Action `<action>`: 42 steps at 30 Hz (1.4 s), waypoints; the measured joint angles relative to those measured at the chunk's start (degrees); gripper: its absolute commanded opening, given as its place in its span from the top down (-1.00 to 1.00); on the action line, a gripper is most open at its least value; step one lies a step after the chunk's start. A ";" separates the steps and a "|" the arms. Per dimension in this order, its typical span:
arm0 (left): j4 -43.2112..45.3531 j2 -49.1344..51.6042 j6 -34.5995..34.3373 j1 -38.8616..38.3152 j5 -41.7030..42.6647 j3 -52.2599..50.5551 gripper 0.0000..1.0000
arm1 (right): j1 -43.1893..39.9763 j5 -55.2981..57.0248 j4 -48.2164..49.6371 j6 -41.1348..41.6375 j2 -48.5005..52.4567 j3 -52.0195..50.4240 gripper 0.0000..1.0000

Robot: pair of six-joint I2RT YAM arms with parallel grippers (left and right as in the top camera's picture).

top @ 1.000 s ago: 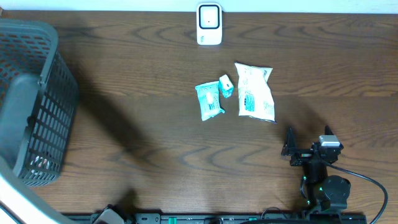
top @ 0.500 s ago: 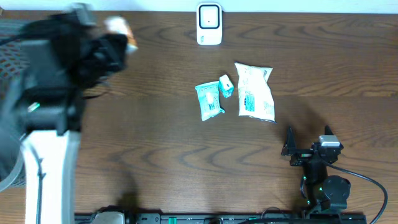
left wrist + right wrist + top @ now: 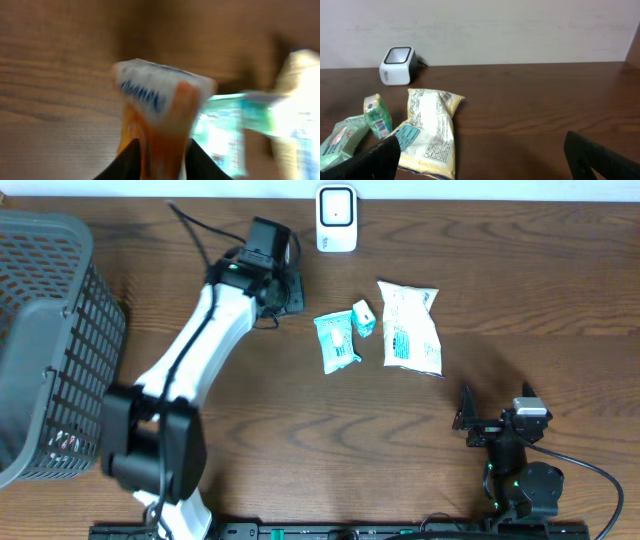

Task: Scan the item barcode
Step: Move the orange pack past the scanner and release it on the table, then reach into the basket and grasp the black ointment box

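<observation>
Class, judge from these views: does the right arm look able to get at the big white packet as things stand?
Probably yes. The right pincer stands open, with only bare table between it and the big white packet; the left arm is away by the scanner.

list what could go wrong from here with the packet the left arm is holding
1. The left end effector pinches the orange packet only at its lower end, so it may slip or flop before it is presented to the scanner.
2. No barcode shows on the packet's visible face, so it may end up turned away from the scanner.
3. The teal pack lies close by, and a low sweep could knock it.
</observation>
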 measured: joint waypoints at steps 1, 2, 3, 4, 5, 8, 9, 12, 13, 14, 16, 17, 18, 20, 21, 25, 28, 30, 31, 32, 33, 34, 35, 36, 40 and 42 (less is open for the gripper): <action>-0.15 1.57 0.04 -0.02 -0.61 -0.09 -0.14 | 0.00 0.00 0.00 0.00 0.02 0.00 -0.99; -0.31 2.54 0.07 -0.02 -0.94 -0.09 -0.14 | 0.00 0.00 0.02 0.00 0.02 0.00 -0.99; -0.72 4.02 -0.04 -0.02 -1.70 -0.11 -0.14 | 0.00 0.00 0.00 0.00 0.00 0.00 -0.99; -1.01 4.39 -0.04 0.00 -1.92 -0.11 -0.15 | 0.00 0.00 0.00 0.00 0.00 0.00 -0.98; -1.33 4.42 -0.07 0.00 -2.05 -0.11 -0.16 | 0.00 0.00 0.00 0.00 0.02 0.00 -0.99; -1.70 3.48 0.09 0.04 -2.34 -0.09 -0.32 | 0.00 0.00 0.00 0.00 0.02 0.00 -0.99; -1.73 2.86 0.31 0.07 -2.34 -0.09 -0.44 | 0.00 0.00 0.00 -0.02 0.02 0.00 -0.99; -1.60 -2.67 1.62 0.94 -2.43 0.09 -0.74 | 0.00 0.00 0.00 0.00 0.02 0.00 -0.98; -1.20 -5.03 2.03 1.53 -2.51 0.28 -0.75 | 0.00 0.00 0.02 -0.02 0.00 0.00 -0.99; -0.46 -7.65 2.38 2.29 -2.62 0.37 -0.75 | 0.00 0.00 0.00 0.00 0.00 0.00 -0.98; 0.92 -14.01 3.13 4.92 -2.73 0.70 -0.75 | 0.00 0.00 0.00 -0.02 0.02 0.00 -0.99; 1.62 -17.16 3.69 6.62 -2.89 1.03 -0.76 | 0.00 0.00 0.00 -0.02 0.00 0.00 -0.99; 2.36 -20.33 4.24 8.68 -2.97 1.42 -0.76 | 0.00 0.00 0.00 0.00 0.00 0.00 -0.99; 3.43 -26.56 5.09 13.94 -3.23 2.43 -0.77 | 0.00 0.00 0.00 -0.02 0.00 0.00 -0.98; 3.91 -29.00 5.51 16.76 -3.23 2.67 -0.77 | 0.00 0.00 0.02 0.00 0.00 0.00 -0.98; 4.17 -36.98 6.10 30.91 -3.96 3.19 -0.76 | 0.00 0.00 0.02 0.00 0.00 0.00 -0.99; 3.91 -39.19 6.27 42.14 -3.96 3.19 -0.77 | 0.00 0.00 0.02 0.00 0.00 0.00 -0.99; 3.45 -39.26 6.34 48.98 -4.22 3.19 -0.76 | 0.00 0.02 0.02 0.00 0.00 0.00 -0.99; 2.89 -39.10 6.36 51.80 -4.33 3.19 -0.76 | 0.00 0.00 0.02 0.00 0.00 0.00 -0.99; 1.92 -38.29 6.49 55.89 -4.55 3.17 -0.76 | 0.00 0.00 0.02 0.00 0.00 0.00 -0.99; 1.18 -37.62 6.54 57.79 -4.48 3.19 -0.77 | 0.00 0.00 0.00 0.00 0.00 0.00 -0.99; -0.11 -36.96 6.56 59.47 -4.46 3.19 -0.77 | 0.00 0.00 0.00 0.00 0.00 0.00 -0.99; -1.49 -35.98 6.58 60.92 -4.46 3.19 -0.76 | 0.00 0.00 0.00 0.00 0.00 0.00 -0.99; -2.93 -34.73 6.62 62.36 -4.44 3.19 -0.76 | 0.00 0.00 0.02 0.00 0.00 0.00 -0.99; -8.07 -26.23 6.97 66.55 -4.46 3.13 -0.76 | 0.00 0.00 0.00 0.00 0.02 0.00 -0.99; -10.51 -22.34 7.08 67.67 -4.39 3.06 -0.76 | 0.00 -0.02 -0.02 0.00 0.02 0.00 -0.99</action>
